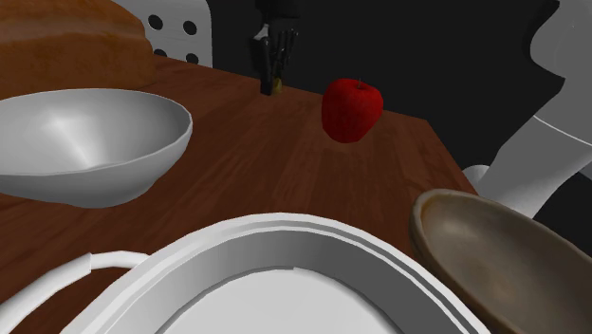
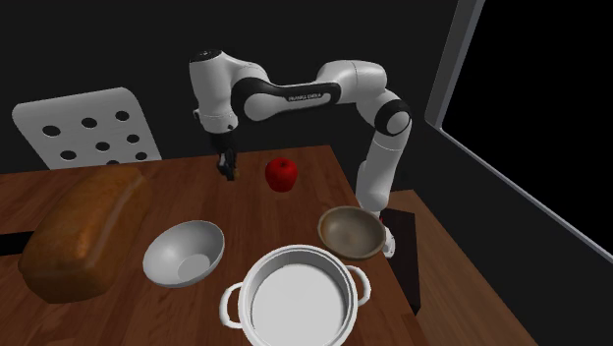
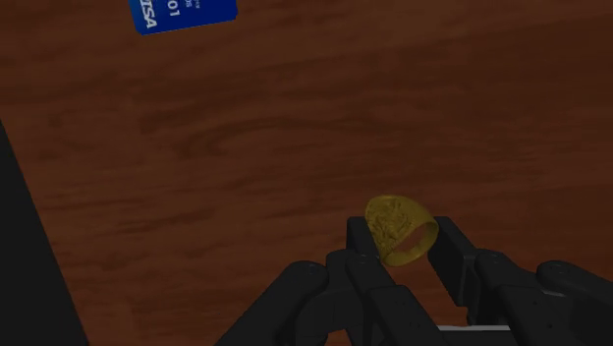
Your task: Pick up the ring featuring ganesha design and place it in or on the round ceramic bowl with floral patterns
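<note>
SHOULDER VIEW
gripper (image 1: 275, 78): points down at the table's far edge, fingers close together
gold ring (image 1: 277, 88): small gold speck at the fingertips, right at the table surface; can't tell if it is touching the wood or just off it
table (image 1: 285, 161): dark wood
apple (image 1: 352, 109): red, on the table, near the gripper toward this view's right
grey bowl (image 1: 90, 142): plain, at this view's left, well apart from the ring
brown bowl (image 1: 489, 261): lower right, mottled inside; probably the task's bowl, pattern too faint to read
white pot (image 1: 285, 270): rim across the bottom, nearest the camera
bread loaf (image 1: 66, 43): upper left, behind the grey bowl

SECOND EXTERIOR VIEW
arm (image 2: 305, 93): reaches from this view's right across the table, wrist turned down
gripper (image 2: 230, 171): low over the far side of the table, left of the apple (image 2: 282, 173)
brown bowl (image 2: 352, 231): beside the arm's base, well apart from the gripper
grey bowl (image 2: 184, 253): between the bread loaf (image 2: 83, 231) and the white pot (image 2: 298, 295)
chair (image 2: 88, 128): white back with holes, behind the table

WRIST VIEW
jaws: narrowed onto the gold ring (image 3: 401, 230), a finger (image 3: 362, 246) pressed on each side, clasping it at the tips
gripper (image 3: 408, 246): over bare table (image 3: 246, 147)
ring face: embossed design, turned toward the camera
blue card (image 3: 182, 14): flat on the wood, well apart from the ring
</note>
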`<state>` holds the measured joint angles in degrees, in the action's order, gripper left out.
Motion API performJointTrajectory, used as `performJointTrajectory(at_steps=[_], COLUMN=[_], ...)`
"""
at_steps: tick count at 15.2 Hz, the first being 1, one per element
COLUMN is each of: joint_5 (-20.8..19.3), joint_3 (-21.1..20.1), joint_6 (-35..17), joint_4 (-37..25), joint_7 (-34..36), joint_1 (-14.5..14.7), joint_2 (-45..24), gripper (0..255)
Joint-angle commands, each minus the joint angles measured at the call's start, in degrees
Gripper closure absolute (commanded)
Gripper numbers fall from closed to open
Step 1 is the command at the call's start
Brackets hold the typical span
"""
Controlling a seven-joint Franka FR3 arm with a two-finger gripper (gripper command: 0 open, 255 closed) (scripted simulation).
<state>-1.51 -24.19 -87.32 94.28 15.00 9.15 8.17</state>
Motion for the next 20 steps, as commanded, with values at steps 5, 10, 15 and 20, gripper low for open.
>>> performJointTrajectory(at_steps=[5, 10, 15, 20], joint_5=[-0.8, -1.8, -3.2, 0.7], joint_3=[-0.4, -0.9, -1.6, -2.6], joint_6=[5.0, 9.6, 14.3, 13.7], joint_4=[-6.9, -13.5, -20.7, -12.5], joint_7=[0.2, 0.7, 1.3, 4.5], joint_1=[0.0, 0.3, 0.8, 2.1], joint_2=[-2.1, -4.4, -7.3, 1.0], gripper=[255, 255, 255, 255])
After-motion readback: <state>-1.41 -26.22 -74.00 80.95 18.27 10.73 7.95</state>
